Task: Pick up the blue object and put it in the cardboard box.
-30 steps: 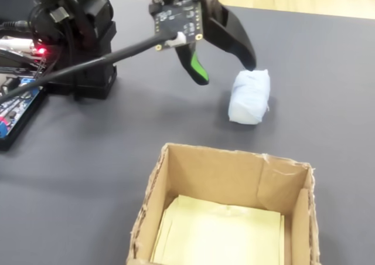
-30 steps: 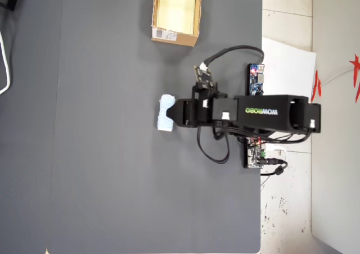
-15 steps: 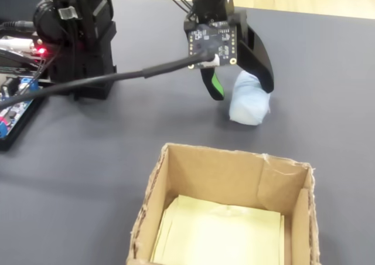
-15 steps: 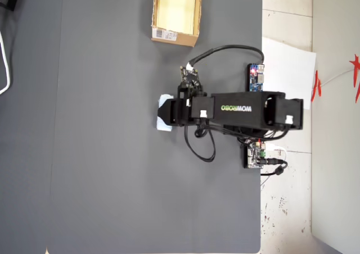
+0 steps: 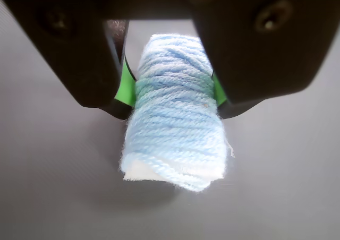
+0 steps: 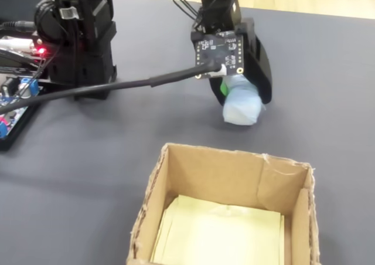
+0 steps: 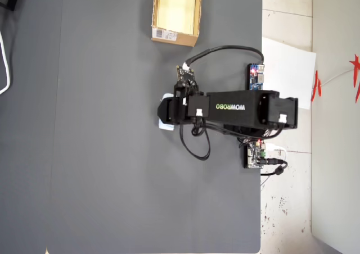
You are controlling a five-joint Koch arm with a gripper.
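Wrist view tells you most of it: the blue roll (image 5: 175, 128) sits right between the two black jaws of the gripper (image 5: 171, 94), green pads touching it on both sides at about 9 and 3 o'clock. Jaws are closed down to roll width, and the yarn looks a bit pinched where the pads meet it, so I'd call it gripped, though not lifted yet as far as I can tell. The roll's long axis runs 12 to 6 in that view, straight across the squeeze direction, which is what you want. Roughly half of it sticks out past the tips.

Overhead, the roll (image 7: 164, 125) is on the dark mat, mostly hidden under the arm. The box (image 7: 176, 36) is well apart, around 12 o'clock from it, open side up.
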